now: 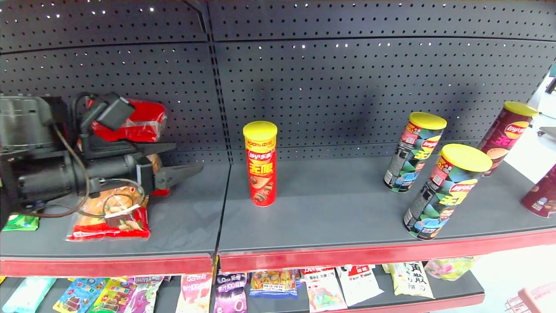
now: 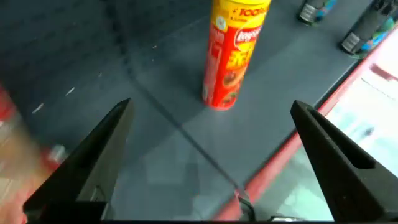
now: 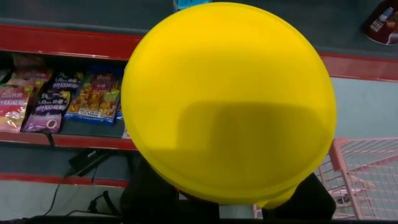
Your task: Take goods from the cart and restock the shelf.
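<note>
Left gripper [image 1: 186,157] open, level; right gripper [image 3: 227,198] holds can [image 3: 227,99].

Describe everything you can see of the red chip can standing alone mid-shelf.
The red chip can is a tall cylinder, cardboard by its look, with a printed label and a yellow lid closed on top. It stands upright on the grey shelf, touching nothing else; the open left hand is apart from it.

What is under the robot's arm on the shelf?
A snack bag lies flat on the shelf under the left arm. The arm and its cables cover the bag's top part, so that part is hidden.
</note>
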